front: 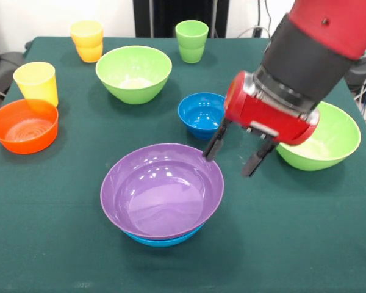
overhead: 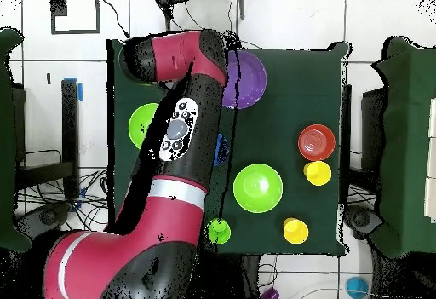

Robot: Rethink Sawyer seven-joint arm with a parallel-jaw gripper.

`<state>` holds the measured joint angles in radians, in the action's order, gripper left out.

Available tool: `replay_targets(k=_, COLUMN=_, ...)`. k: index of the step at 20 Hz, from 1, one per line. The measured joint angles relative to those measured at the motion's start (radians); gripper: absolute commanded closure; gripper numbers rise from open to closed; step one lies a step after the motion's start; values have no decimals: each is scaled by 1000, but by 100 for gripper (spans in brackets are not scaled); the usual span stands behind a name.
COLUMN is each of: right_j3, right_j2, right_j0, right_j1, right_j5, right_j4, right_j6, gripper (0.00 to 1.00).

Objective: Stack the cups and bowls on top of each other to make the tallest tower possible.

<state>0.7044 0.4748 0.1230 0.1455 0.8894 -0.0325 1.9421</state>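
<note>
The wide purple bowl (front: 161, 190) sits nested in the large blue bowl (front: 165, 239) at the table's near middle; it also shows in the overhead view (overhead: 247, 78). My gripper (front: 230, 163) is open and empty, hanging just beyond the purple bowl's right rim, one fingertip (front: 211, 154) close to that rim. The small blue bowl (front: 198, 113) stands right behind the gripper. Two light green bowls (front: 134, 73) (front: 332, 137) and the small orange bowl (front: 24, 125) stand apart. The yellow cup (front: 36, 82), orange-yellow cup (front: 87, 39) and light green cup (front: 191, 41) stand upright. The red cup is out of view.
The table (front: 305, 244) has a dark green cloth. In the overhead view my arm (overhead: 170, 176) covers the gripper and most of the small blue bowl (overhead: 224, 149); the green bowls (overhead: 257, 187) (overhead: 141, 123), orange bowl (overhead: 316, 142) and the cups (overhead: 317, 173) (overhead: 295, 230) (overhead: 219, 231) show.
</note>
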Motion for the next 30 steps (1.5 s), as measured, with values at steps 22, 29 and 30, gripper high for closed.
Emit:
replay_targets(k=22, right_j3=434, right_j2=-35, right_j0=10, right_j1=233, right_j5=-118, right_j4=-17, right_j6=0, gripper=0)
replay_targets(k=29, right_j3=646, right_j2=-42, right_j0=27, right_j1=298, right_j5=-293, right_j4=-16, right_j6=0, gripper=0)
replay_targets(k=30, right_j3=661, right_j2=-42, right_j0=31, right_j1=300, right_j5=-306, right_j4=-16, right_j6=0, gripper=0)
